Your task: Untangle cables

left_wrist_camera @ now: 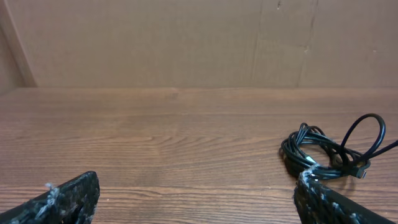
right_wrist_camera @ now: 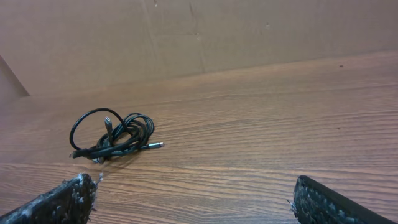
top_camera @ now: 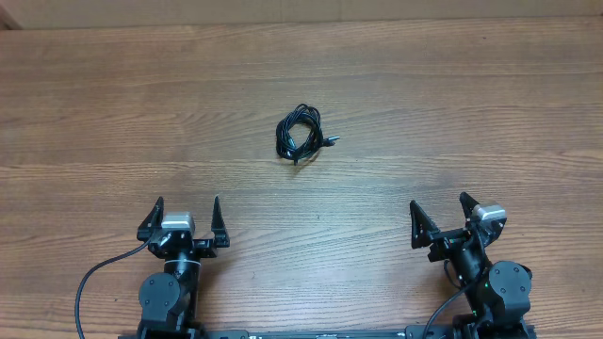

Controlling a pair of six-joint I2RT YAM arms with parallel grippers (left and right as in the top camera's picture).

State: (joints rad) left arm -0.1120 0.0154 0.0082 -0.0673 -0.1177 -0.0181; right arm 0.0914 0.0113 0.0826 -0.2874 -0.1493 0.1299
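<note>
A: Step in hand?
B: Approach to the cables [top_camera: 301,135]. Found as one small tangled coil just above centre frame, on the bare table [top_camera: 471,94], touched by neither arm.

A: Best way in?
B: Aim for the plug end [right_wrist_camera: 157,145] poking out at the coil's right edge, not for the middle of the bundle. Pin the loops with the other gripper, then draw the end outward slowly, low over the wood. Avoid pinching several strands together, which probably tightens the tangle.

A: Grippers?
B: Left gripper [top_camera: 187,203] at lower left, right gripper [top_camera: 439,201] at lower right. Both empty, fingers spread wide, well apart from the coil.

A: Look of the cables?
B: Thin, black, slightly glossy. Wound in overlapping loops, with one loop arching up off the surface. Number of separate cords: cannot tell.
</note>
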